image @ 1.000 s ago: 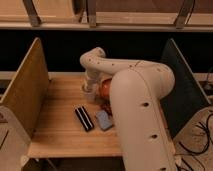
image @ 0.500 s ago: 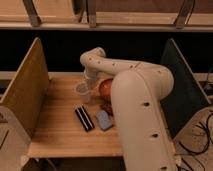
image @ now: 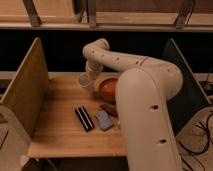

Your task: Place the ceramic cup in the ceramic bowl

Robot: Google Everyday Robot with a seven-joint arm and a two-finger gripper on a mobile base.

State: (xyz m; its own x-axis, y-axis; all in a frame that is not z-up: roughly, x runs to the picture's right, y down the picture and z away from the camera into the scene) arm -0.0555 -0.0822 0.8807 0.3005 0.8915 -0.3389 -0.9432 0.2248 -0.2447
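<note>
So the claw [image: 92,75] hangs near the far edge of the counter [image: 60,125], ceramic cup [image: 85,80] right against it, ceramic bowl [image: 107,90] just beside, toward the right edge; it's clenched.

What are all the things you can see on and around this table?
ceramic cup: one, white, back of the table, just left of the bowl
ceramic bowl: one, orange-red, back middle, partly hidden by the arm
black oblong object: one, black, front middle
blue-grey flat object: one, blue-grey, right of the black one
dark red oblong object: one, dark red, between the bowl and the blue-grey one
table: one, light wood
left panel: one, light wood, left edge
right panel: one, dark, right edge
robot arm: one, cream, reaching in from front right
gripper: one, cream, at the cup
</note>
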